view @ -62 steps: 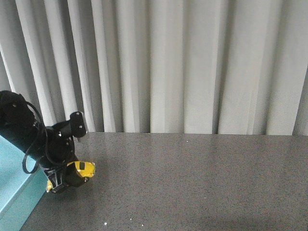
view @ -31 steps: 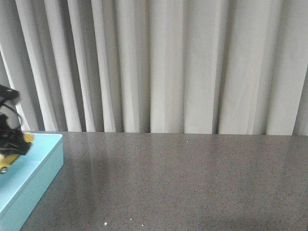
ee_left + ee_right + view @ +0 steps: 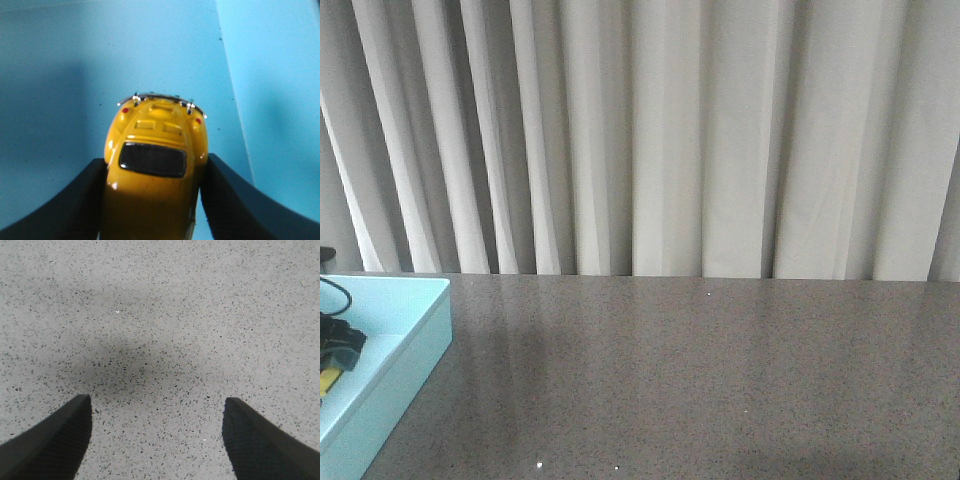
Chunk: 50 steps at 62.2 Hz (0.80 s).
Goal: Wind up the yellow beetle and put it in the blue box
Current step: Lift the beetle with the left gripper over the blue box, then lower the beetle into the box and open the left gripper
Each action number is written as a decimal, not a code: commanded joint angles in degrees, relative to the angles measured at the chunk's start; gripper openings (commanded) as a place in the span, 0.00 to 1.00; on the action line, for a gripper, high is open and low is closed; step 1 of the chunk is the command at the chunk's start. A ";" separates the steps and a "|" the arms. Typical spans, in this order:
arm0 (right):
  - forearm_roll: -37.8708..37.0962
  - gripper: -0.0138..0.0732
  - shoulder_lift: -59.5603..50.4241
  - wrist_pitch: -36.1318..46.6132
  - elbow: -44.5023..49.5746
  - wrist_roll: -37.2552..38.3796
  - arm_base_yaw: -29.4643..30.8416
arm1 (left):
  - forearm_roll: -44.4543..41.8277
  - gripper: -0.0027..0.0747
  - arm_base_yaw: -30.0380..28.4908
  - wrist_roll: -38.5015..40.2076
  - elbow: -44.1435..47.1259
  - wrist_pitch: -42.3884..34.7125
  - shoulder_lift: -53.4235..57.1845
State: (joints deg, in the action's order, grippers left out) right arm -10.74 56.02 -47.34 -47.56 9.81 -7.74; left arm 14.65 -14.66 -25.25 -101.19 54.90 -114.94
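Left wrist view, jaws: the left gripper [image 3: 152, 200] has its two dark fingers [image 3: 75, 210] closed against the sides of the yellow beetle [image 3: 152, 165], one on each flank, at the bottom of the frame.
Yellow beetle: held between the jaws in the lower centre of the left wrist frame, its dark window facing the camera and its chrome bumper and two small red lights toward the upper part of the frame. Whether its wheels touch the floor of the box cannot be told.
Blue box: its turquoise floor [image 3: 75, 75] fills the left wrist frame behind the car, and a lighter turquoise wall rises along the right side of the frame. In the front view the box [image 3: 400, 345] sits at the lower left corner on the surface, with a bit of black arm and cable and a sliver of yellow showing inside it at the very left edge.
Right wrist view, jaws: the right gripper [image 3: 157, 440] is spread wide, one dark finger [image 3: 55, 440] in each lower corner of the frame, with nothing between them.
Surface: grey speckled stone [image 3: 160, 315] lies below the right jaws; in the front view it stretches across the lower half of the frame [image 3: 720, 380].
Backdrop: a pale pleated curtain [image 3: 670, 130] covers the upper half of the front view.
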 commanded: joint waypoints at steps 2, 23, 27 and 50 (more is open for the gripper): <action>-1.06 0.76 -0.86 2.64 -1.45 0.11 -0.04 | 0.14 0.35 -0.12 0.65 -1.72 -3.54 1.23; -1.06 0.76 -0.86 2.64 -1.45 0.11 -0.04 | -0.57 0.36 -0.12 0.74 -1.72 -4.00 -0.58; -1.06 0.76 -0.86 2.64 -1.45 0.11 -0.04 | -1.35 0.39 -0.12 0.76 -1.72 -4.00 -0.71; -1.06 0.76 -0.86 2.64 -1.45 0.11 -0.04 | -2.59 0.69 -0.12 2.36 -1.72 -3.75 -0.58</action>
State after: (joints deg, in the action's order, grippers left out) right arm -10.74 56.02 -47.34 -47.56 9.81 -7.74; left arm 11.02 -14.66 -24.05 -101.19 53.24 -119.07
